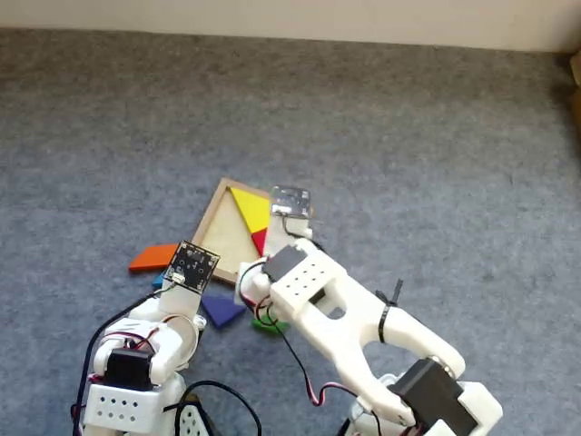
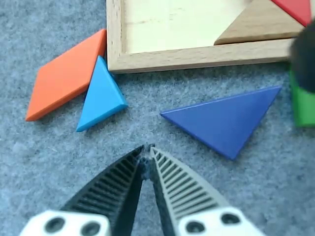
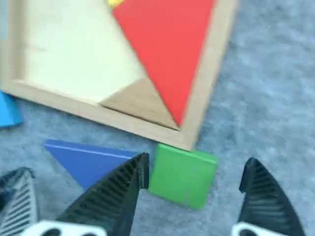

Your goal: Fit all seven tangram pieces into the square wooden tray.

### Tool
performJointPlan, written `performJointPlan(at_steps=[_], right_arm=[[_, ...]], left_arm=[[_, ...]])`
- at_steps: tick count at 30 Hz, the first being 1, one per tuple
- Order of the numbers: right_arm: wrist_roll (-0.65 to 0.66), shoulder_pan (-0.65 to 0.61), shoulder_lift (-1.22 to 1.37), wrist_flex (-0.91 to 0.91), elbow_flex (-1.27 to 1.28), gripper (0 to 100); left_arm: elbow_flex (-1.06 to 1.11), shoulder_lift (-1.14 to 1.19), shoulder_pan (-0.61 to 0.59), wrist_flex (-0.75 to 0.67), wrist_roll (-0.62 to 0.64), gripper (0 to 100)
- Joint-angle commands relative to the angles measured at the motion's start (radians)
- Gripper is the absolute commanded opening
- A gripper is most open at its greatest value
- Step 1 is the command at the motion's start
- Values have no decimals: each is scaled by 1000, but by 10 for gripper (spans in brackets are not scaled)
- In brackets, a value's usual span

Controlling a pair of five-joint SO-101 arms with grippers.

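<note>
Over the table, from the high view, we see the square wooden tray [image 1: 208, 211] lying cornerwise on the grey carpet [image 1: 408, 136]. A yellow triangle [image 1: 252, 211] and a red triangle [image 1: 260, 241] sit inside it. An orange parallelogram [image 1: 152, 257] lies outside the tray. A dark blue triangle [image 1: 221, 312] and a green square [image 1: 270, 325] lie on the carpet between the left arm [image 1: 145, 350] and the right arm [image 1: 363, 327].

From the left wrist, we see the left gripper [image 2: 147, 149] with its fingers closed tip to tip, nothing between them, above bare carpet. Beyond it, a light blue triangle [image 2: 101, 96] lies against the orange parallelogram, which touches the tray's side. A wood-coloured triangle [image 2: 256, 27] fills a tray corner beside the red one.

From the right wrist, we see the right gripper [image 3: 197, 164] spread wide and holding nothing. The green square lies between its fingers, just beside the tray's corner. We cannot tell whether either finger touches it.
</note>
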Motion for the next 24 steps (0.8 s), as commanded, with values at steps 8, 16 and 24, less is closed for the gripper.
performJointPlan(at_steps=[8, 16, 24], right_arm=[[-12, -44, -50, -160, 117, 292], [-11, -42, -24, -159, 125, 290], [-9, 5, 159, -157, 102, 188]], left_arm=[[19, -58, -8, 6, 6, 6], [19, -58, -8, 6, 6, 6], [19, -58, -8, 6, 6, 6]])
